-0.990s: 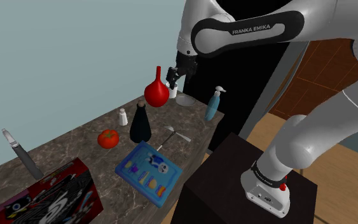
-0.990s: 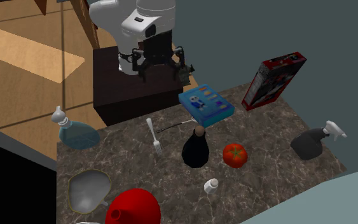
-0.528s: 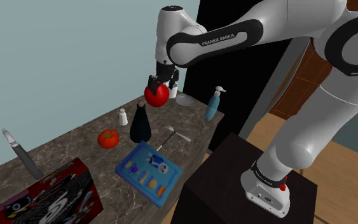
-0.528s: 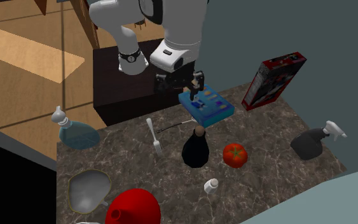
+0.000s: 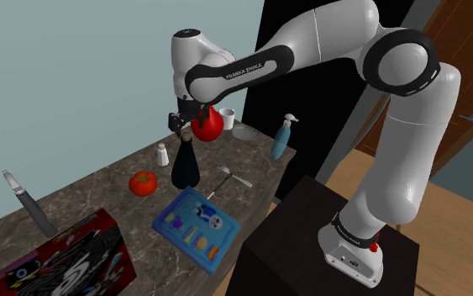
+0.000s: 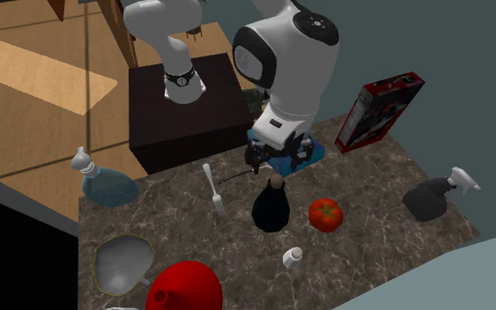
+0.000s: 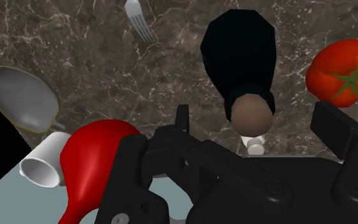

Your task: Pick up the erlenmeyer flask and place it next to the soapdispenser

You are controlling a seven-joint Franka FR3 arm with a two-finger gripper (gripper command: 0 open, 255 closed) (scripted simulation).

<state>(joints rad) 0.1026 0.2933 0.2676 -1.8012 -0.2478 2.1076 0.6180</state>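
Gripper (image 6: 277,163), jaws wide apart, hovers above black flask (image 6: 270,208) stoppered with brown cork (image 7: 252,113), near red flask (image 6: 184,286).

You have one of each kind on the worktop (image 6: 387,255), twelve things in all: one red flask (image 6: 184,287), one blue soap dispenser (image 6: 105,187), one black corked bottle (image 6: 272,208), one tomato (image 6: 325,214), one white shaker (image 6: 292,256), one fork (image 6: 214,190), one thin utensil, one grey dish (image 6: 122,262), one white cup (image 7: 42,167), one flat blue box (image 5: 197,225), one red box (image 6: 378,110) and one dark spray bottle (image 6: 431,199).
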